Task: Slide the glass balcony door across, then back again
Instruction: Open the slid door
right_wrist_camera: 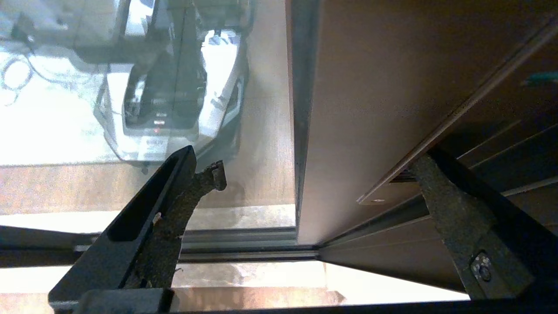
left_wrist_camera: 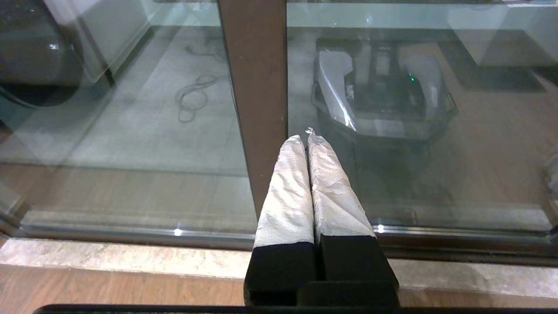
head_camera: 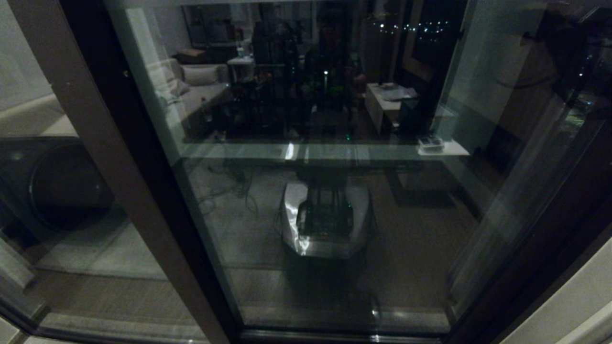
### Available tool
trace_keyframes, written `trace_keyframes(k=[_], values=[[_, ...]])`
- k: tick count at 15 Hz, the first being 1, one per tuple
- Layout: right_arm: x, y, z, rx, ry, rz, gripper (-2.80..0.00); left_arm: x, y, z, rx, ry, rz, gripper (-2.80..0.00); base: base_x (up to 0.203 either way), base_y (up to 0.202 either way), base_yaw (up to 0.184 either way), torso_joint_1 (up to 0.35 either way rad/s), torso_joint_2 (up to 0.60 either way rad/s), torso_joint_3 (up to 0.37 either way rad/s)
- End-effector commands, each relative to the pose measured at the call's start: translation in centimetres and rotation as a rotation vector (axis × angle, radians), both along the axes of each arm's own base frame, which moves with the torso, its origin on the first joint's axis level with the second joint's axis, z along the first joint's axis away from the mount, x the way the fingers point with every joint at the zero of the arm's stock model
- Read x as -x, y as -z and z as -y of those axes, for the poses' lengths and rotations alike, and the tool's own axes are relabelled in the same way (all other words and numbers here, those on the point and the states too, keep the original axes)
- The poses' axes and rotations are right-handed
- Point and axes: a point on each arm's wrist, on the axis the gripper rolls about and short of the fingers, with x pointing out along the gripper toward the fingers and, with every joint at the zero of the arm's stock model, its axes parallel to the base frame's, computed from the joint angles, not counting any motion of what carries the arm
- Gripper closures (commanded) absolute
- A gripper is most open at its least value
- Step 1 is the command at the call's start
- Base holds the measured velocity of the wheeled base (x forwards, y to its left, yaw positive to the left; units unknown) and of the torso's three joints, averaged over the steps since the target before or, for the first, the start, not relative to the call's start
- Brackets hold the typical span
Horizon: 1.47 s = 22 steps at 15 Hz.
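The glass balcony door [head_camera: 334, 191] fills the middle of the head view, its dark brown frame running up the left side and down the right, with the robot's own reflection caught in the pane; in that view neither arm is seen. In the right wrist view the right gripper [right_wrist_camera: 318, 174] is held with its fingers spread wide, one finger [right_wrist_camera: 174, 196] before the glass and the other [right_wrist_camera: 462, 218] on the far side of the door's broad brown stile [right_wrist_camera: 370, 109], so that the stile stands between them; whether either finger presses on it cannot be told. The bottom track [right_wrist_camera: 244, 250] is seen beneath the stile's foot. The left gripper [left_wrist_camera: 308, 137] is parked low before a brown post [left_wrist_camera: 257, 87], its taped fingers pressed together on nothing.

How far the task has gone cannot be read with certainty; the door appears to stand across the opening, with no open gap seen beside it; this suits either the start, before the first slide, or the end, after the return; the straddling of the stile suggests that a push is being set up or finished.
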Motion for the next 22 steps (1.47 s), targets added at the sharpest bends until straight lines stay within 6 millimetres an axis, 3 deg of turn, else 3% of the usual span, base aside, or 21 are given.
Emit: trace_keyframes(k=[1,22], values=[[0.3,-0.5,-0.6,0.004,-0.015,0.013,-2.80,0.0,0.0,0.0,-0.001,0.000,0.000,0.00,0.000,0.000,0.000,0.000,0.00,0.000],[1.7,-1.6,-3.0,-0.001,-0.051,0.028,-2.80,0.0,0.0,0.0,-0.001,0.000,0.000,0.00,0.000,0.000,0.000,0.000,0.00,0.000]])
